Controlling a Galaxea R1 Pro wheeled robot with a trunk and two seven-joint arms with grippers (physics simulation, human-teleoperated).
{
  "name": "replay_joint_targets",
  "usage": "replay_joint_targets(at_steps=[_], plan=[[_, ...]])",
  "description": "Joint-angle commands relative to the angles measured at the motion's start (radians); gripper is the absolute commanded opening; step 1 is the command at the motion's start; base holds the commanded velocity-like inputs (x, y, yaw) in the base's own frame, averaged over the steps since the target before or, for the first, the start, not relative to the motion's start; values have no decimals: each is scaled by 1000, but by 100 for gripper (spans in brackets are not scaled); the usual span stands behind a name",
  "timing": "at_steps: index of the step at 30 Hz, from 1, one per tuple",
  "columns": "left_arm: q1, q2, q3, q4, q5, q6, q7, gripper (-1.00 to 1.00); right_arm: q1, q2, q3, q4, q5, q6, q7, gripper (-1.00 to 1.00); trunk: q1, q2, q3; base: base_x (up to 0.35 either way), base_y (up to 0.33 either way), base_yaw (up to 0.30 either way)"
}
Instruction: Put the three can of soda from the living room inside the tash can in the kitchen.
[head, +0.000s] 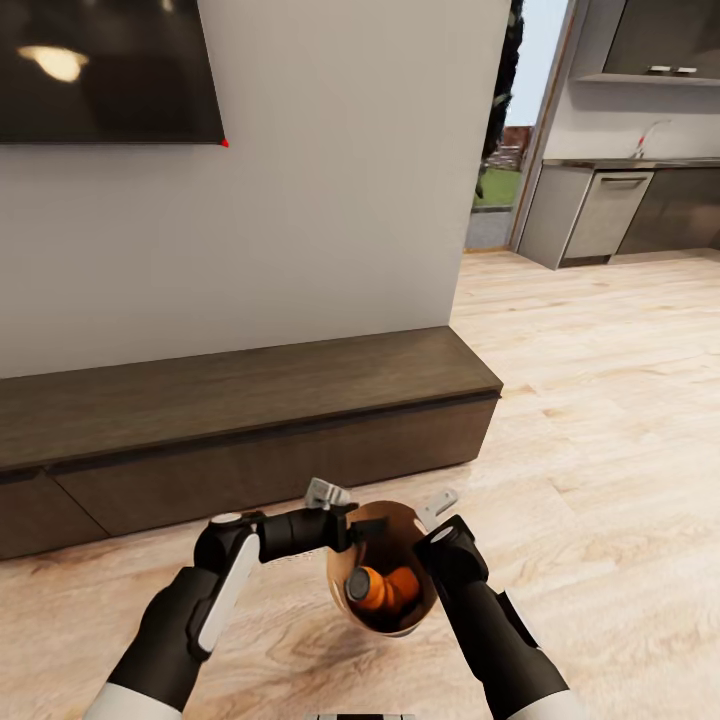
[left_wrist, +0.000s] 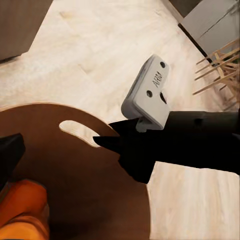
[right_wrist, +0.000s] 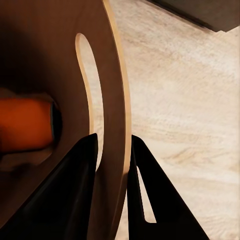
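The right gripper, not the left (head: 352, 528), pinched a wooden bucket's (head: 395, 612) rim; uneven tilting could spill its orange soda can (head: 385, 590).

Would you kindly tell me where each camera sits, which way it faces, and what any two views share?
Head view: on the head, looking forward and down at the TV bench and floor; the right arm holds a wooden bucket carrying an orange can.
Left wrist view: near the left claw, facing the bucket's rim and the right claw.
Right wrist view: near the right claw, its fingers straddling the bucket wall.
All three share bucket and can.
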Motion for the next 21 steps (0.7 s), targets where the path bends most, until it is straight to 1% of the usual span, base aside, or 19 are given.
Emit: replay_joint_targets(at_steps=[1,2,5,6,7,9,10,12,14,15,17,18,20,21], plan=[[1,1,1,-20,-1,7,0,100,0,0,0,0,-8,1,5,-100,0,0,0,0,0,0],[1,4,1,-39,-1,15,0,100,0,0,0,0,-8,1,5,-100,0,0,0,0,0,0],[2,26,2,-76,0,34,-1,100,0,0,0,0,-8,1,5,-100,0,0,0,0,0,0],[2,40,2,-95,2,43,-3,100,0,0,0,0,-8,0,5,-100,0,0,0,0,0,0],[2,47,3,-104,2,48,-7,100,0,0,0,0,-8,1,5,-100,0,0,0,0,0,0],[2,74,10,-124,3,67,-27,100,0,0,0,0,-7,1,5,-100,0,0,0,0,0,0],[2,87,28,-130,4,74,-33,100,0,0,0,0,-7,1,5,-100,0,0,0,0,0,0],[2,96,55,-133,3,79,-37,100,0,-1,-1,-1,-7,1,5,-100,0,0,0,0,0,0],[1,110,117,-137,2,90,-43,100,0,-1,-1,-3,-6,0,5,-100,0,0,0,0,0,0],[1,124,143,-138,1,94,-44,100,0,-1,-1,-3,-6,0,5,-100,0,0,0,0,0,0],[1,144,164,-139,2,96,-46,100,0,-1,-1,-4,-6,0,5,-100,0,0,0,0,0,0],[1,171,191,-140,2,98,-47,100,0,-1,-1,-5,-6,0,5,-100,0,0,0,0,0,0],[1,183,206,-141,2,99,-48,100,0,-1,-1,-6,-6,0,5,-100,0,0,0,0,0,0],[1,193,219,-141,1,99,-48,100,0,-1,-1,-7,-6,0,5,-100,0,0,0,0,0,0]])
